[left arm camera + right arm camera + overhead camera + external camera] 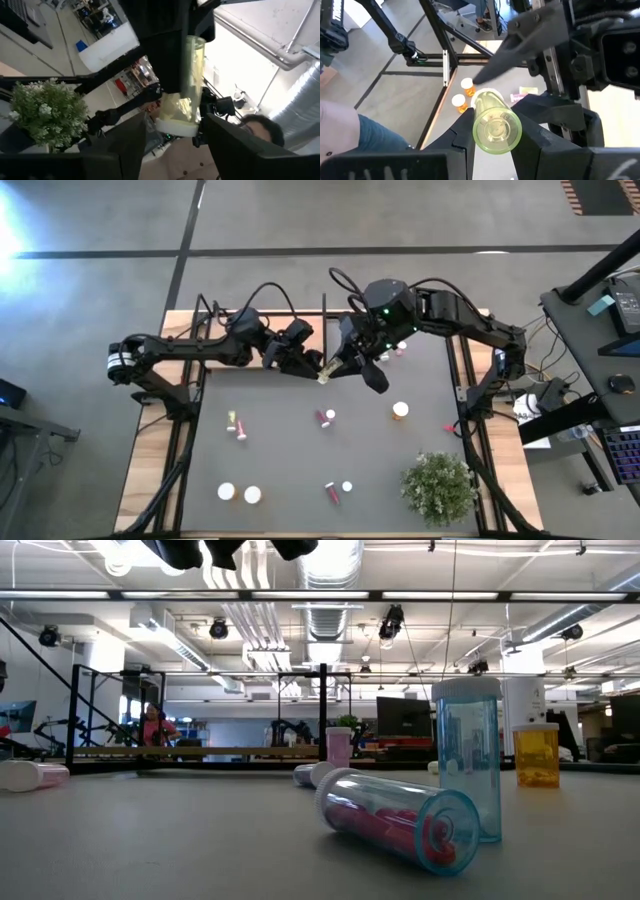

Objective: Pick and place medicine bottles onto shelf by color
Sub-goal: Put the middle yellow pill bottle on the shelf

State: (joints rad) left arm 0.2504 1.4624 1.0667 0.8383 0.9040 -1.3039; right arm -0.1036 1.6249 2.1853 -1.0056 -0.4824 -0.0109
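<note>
A yellow-green medicine bottle point(325, 376) with a white cap hangs high above the far middle of the table, between my two grippers. My right gripper point(496, 142) is shut on it, reaching in from the table's right. Facing it from the left, my left gripper point(175, 137) is open. Its fingers stand on either side of the bottle's white cap point(176, 127), with a little gap on each side. A light-wood shelf board point(230, 752) runs along the far side in the low view. My right gripper pinches the bottle's body point(487, 102) between its two fingers. The bottle lies along the fingers, its base point(496, 131) toward the wrist and its cap end sticking out toward my left gripper. It is lifted clear of the table, lying roughly level.
Bottles lie or stand about the table: a pink one point(236, 422), a red one point(325, 417), an orange one point(400, 410), two white-capped ones point(240, 493), another red one point(335, 490). A bushy plant point(438, 485) stands near right. Some small bottles point(398, 348) sit under my right arm.
</note>
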